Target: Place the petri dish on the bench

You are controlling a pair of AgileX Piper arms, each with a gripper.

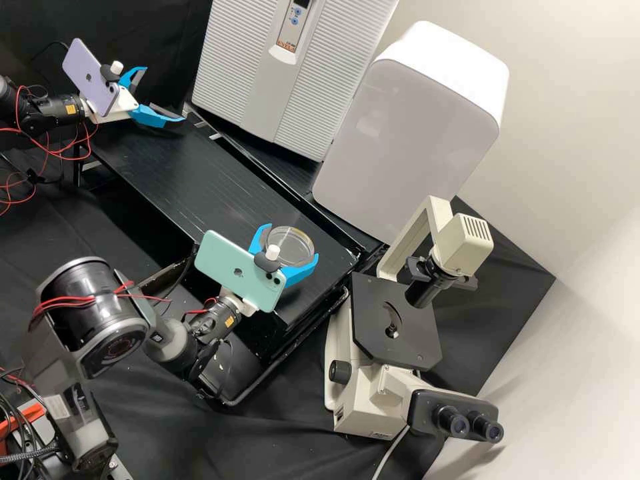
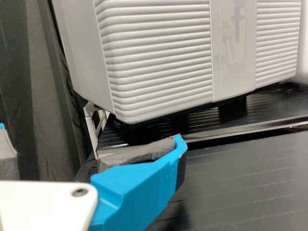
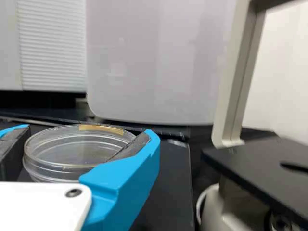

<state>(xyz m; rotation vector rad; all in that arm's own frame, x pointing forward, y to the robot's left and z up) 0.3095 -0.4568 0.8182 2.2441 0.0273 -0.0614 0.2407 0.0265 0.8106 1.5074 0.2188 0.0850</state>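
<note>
The right end effector (image 1: 293, 241) is the nearer of the two to the dish, with its fingers closed round the sides of the petri dish (image 1: 289, 246), one pad against each side of the clear wall. The dish lies directly between the fingers, flat side down and roughly level; being round, it has no long axis to line up. It sits over the near end of the black table (image 1: 173, 160), beside the microscope (image 1: 383, 390); whether its base touches the surface I cannot tell. So the drop beneath the dish is what matters: I judge that it should go straight down until the base bears evenly, then be let go, since early release could tip it. Farther off, the left end effector (image 1: 163, 94) is spread and holds nothing, well apart from the dish, near the ribbed white case (image 1: 280, 73).
</note>
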